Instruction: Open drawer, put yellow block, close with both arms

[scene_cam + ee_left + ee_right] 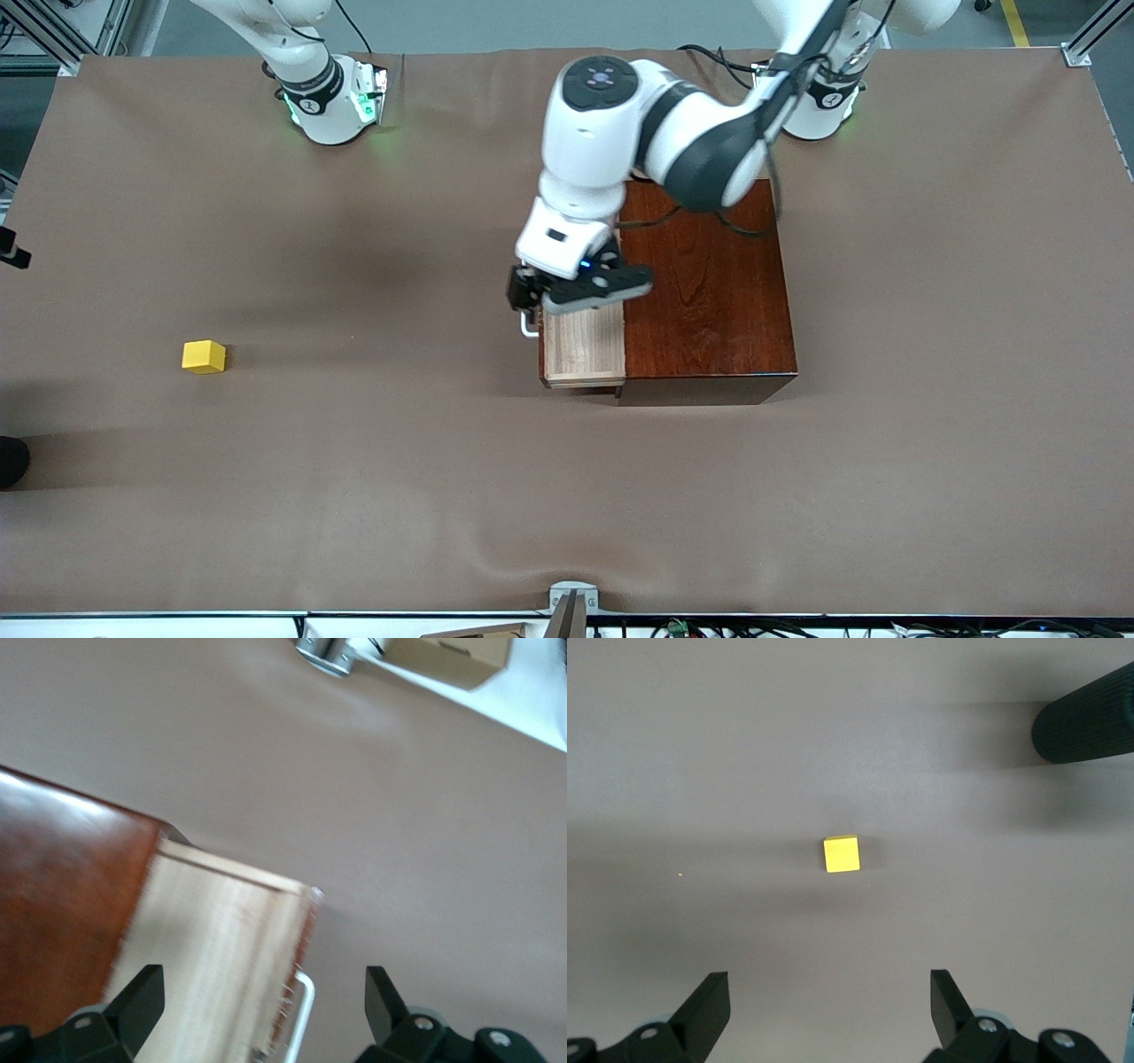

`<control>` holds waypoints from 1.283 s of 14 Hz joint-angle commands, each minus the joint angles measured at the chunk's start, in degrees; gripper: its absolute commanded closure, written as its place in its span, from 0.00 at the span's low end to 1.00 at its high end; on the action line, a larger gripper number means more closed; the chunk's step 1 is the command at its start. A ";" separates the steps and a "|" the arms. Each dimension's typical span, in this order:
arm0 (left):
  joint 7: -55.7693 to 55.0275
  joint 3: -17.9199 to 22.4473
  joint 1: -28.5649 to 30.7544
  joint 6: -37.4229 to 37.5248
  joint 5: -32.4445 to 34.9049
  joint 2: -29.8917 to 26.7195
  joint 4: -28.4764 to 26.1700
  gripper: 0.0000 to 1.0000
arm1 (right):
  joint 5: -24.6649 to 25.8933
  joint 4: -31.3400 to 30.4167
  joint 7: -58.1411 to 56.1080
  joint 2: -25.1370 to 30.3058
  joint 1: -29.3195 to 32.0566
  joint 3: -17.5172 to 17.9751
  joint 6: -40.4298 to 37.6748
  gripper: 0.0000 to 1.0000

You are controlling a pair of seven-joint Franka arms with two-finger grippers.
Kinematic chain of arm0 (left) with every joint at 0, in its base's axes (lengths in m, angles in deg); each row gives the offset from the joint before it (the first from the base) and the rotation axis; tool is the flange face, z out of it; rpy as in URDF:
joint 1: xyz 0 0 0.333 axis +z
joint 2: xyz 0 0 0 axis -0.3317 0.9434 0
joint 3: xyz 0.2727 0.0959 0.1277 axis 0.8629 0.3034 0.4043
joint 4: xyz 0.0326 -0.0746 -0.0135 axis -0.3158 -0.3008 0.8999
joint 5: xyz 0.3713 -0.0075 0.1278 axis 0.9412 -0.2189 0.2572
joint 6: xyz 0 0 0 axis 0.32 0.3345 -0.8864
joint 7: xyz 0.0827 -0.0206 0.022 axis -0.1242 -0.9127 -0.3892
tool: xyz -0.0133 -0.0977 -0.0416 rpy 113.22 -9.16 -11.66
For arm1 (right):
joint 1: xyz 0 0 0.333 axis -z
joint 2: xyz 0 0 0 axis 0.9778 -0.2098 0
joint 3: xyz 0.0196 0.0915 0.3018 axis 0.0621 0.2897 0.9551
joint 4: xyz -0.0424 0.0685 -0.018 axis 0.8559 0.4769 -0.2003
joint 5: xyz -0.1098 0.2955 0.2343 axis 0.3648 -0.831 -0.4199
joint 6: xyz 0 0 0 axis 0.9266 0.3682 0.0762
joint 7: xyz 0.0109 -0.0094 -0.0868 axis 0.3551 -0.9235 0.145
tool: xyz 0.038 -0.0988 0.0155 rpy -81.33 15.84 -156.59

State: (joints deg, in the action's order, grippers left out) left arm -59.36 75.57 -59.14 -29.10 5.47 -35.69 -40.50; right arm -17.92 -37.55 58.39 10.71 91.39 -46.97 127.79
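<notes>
With the left gripper [532, 306] open over the drawer [585, 347] handle [299, 1020] and the right gripper [830, 1003] open high above the yellow block [204, 356], a skewed descent may knock the block aside.

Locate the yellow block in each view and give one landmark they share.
Front view: yellow block on the brown table cover, toward the right arm's end.
Left wrist view: not in it.
Right wrist view: near the centre, on bare cover.
Shared landmark: the brown table cover.

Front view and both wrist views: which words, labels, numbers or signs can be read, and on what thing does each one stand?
No text can be read.
Small dark marks on the black bands of the right arm and the left arm: too small to read.
Drawer, yellow block: no markings.
</notes>
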 commanded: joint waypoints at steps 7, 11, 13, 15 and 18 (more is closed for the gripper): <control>23.33 -0.36 20.41 6.31 -8.44 -15.51 -14.85 0.00 | -0.43 -27.58 -3.72 -3.39 -1.63 1.09 33.59 0.00; 32.02 -0.27 27.44 6.31 -8.36 -21.31 -21.88 0.00 | -0.43 -28.57 -3.80 -10.77 -0.84 1.09 40.37 0.00; 37.48 -0.27 30.26 6.31 -8.36 -23.77 -24.79 0.00 | -0.43 -28.57 -3.80 -14.11 -0.23 1.09 43.45 0.00; 42.66 -0.28 32.29 6.49 -8.44 -26.06 -27.08 0.00 | -0.43 -28.57 -3.80 -17.10 -0.14 1.09 47.05 0.00; 52.50 -0.27 35.63 10.52 -8.44 -26.77 -27.09 0.00 | -0.43 -28.39 -3.80 -20.10 -0.05 1.09 50.76 0.00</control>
State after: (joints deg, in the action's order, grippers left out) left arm -12.75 75.72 -25.35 -20.63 -1.89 -60.26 -65.64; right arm -17.93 -66.44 55.57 -8.19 90.62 -46.28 177.24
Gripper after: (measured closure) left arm 0.000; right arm 0.000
